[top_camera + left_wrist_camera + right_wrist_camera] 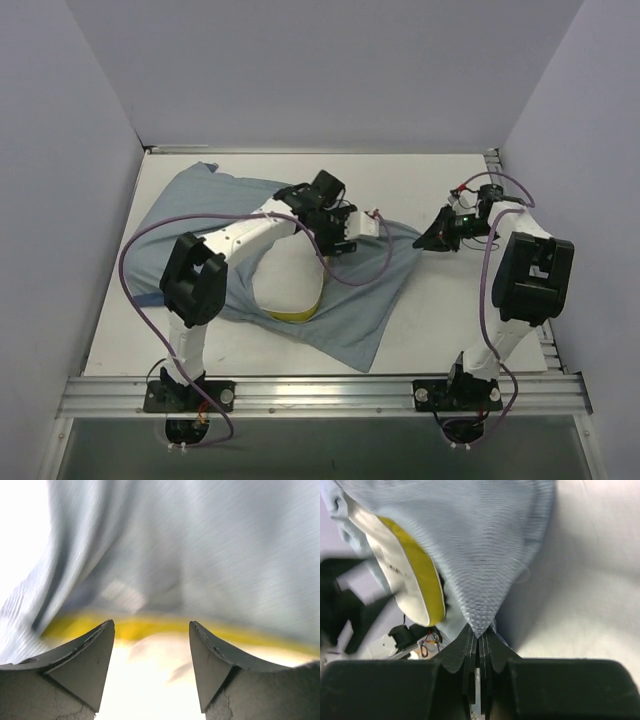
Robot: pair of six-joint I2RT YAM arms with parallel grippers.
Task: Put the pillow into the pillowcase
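currently the pillowcase lies spread, pale grey-blue face up, from the far-left part of the table to its centre. its near corner points toward the front rail. its right corner is drawn out to a point toward my right gripper.

the pillow sits partly covered by the cloth. its white top is exposed and its yellow band runs along the near edge.

open room: bare table shows right of the cloth, along the near edge and at far right. walls close the left, far and right sides.

left arm: the elbow is raised at near left and the forearm reaches right across the cloth. my left gripper is above the pillow's right side. in the left wrist view my left fingers stand apart with nothing between them. the yellow band and a blurred fold of pillowcase lie just beyond the tips.

right arm: the elbow is high at right and the wrist is turned inward to the left. in the right wrist view my right gripper is clamped tight on the tip of the pillowcase. the cloth fans away from it over the pillow.
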